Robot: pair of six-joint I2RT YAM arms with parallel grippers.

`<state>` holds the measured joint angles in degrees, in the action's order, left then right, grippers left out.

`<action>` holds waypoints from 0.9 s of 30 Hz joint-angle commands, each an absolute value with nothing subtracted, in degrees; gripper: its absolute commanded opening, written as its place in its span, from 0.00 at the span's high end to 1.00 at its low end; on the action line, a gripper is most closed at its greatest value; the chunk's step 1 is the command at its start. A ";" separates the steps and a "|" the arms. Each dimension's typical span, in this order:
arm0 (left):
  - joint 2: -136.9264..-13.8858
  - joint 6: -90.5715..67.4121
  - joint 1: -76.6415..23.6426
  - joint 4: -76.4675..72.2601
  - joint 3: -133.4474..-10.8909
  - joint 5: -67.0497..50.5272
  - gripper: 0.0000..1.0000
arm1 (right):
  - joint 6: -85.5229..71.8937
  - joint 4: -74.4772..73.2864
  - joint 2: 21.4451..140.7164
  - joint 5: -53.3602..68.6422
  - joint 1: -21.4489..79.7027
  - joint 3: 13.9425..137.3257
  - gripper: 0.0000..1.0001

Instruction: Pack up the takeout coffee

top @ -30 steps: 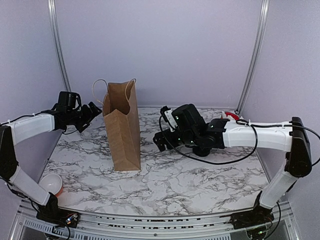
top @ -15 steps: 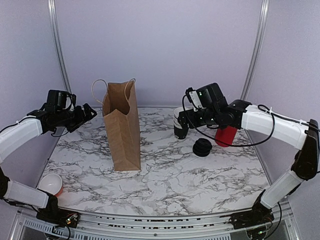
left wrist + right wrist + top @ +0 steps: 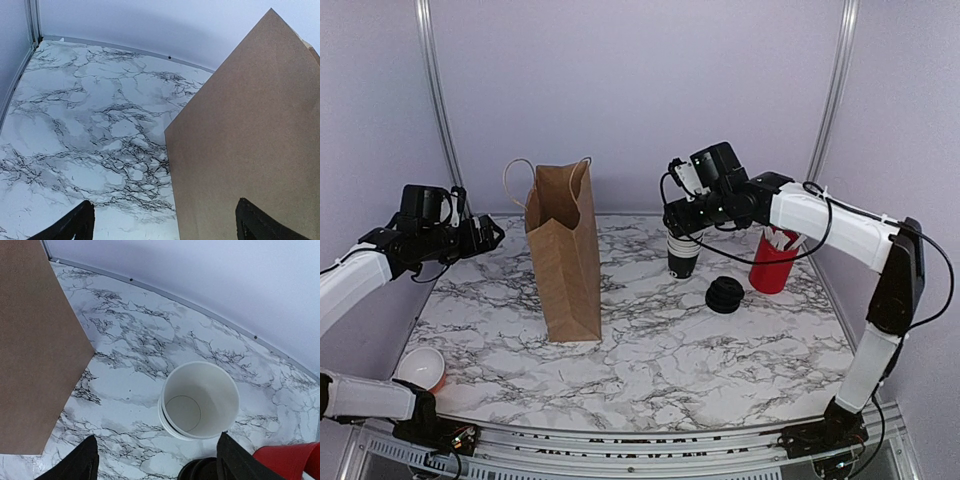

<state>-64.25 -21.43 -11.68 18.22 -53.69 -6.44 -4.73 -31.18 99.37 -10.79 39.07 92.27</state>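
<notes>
Packing judged not done: nothing is held by either arm, and no lidded cup is seen at the mouth of the brown paper bag [image 3: 565, 262]. Left gripper [image 3: 488, 233] fingers spread, empty, poised just left of the bag near its top. Right gripper [image 3: 678, 225] fingers spread, empty, poised above the stack of lidless cups [image 3: 682, 258].

Takeout coffee not confirmed in any view. The only candidate is a short black round item [image 3: 725, 295] on the marble table [image 3: 650, 360], just right of the stack. Lidded cup or pile of lids cannot be told.

- Bag interior hidden, contents unknown
- Top cup of the stack seen empty, white inside
- Red cup [image 3: 772, 265] at right, white sachets showing at its top
- White-lined cup [image 3: 420, 368] at the near-left edge, looks empty

Left to do: coffee to be located, gripped and lowered into the bag
</notes>
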 commanded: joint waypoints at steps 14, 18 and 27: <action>-60.46 -18.48 -11.73 19.34 -52.52 -1.34 0.01 | -0.70 -37.07 115.11 -10.17 35.81 109.59 0.65; -60.79 -18.54 -11.78 19.37 -52.56 -1.75 0.01 | -0.86 -37.88 116.60 -8.97 35.80 111.16 0.66; -61.02 -18.66 -11.77 19.45 -52.56 -1.91 0.01 | -1.62 -38.76 117.08 -8.05 35.85 111.15 0.67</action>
<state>-61.34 -19.03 -11.68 18.52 -53.06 -2.02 -0.62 -38.00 116.49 -9.26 35.92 108.99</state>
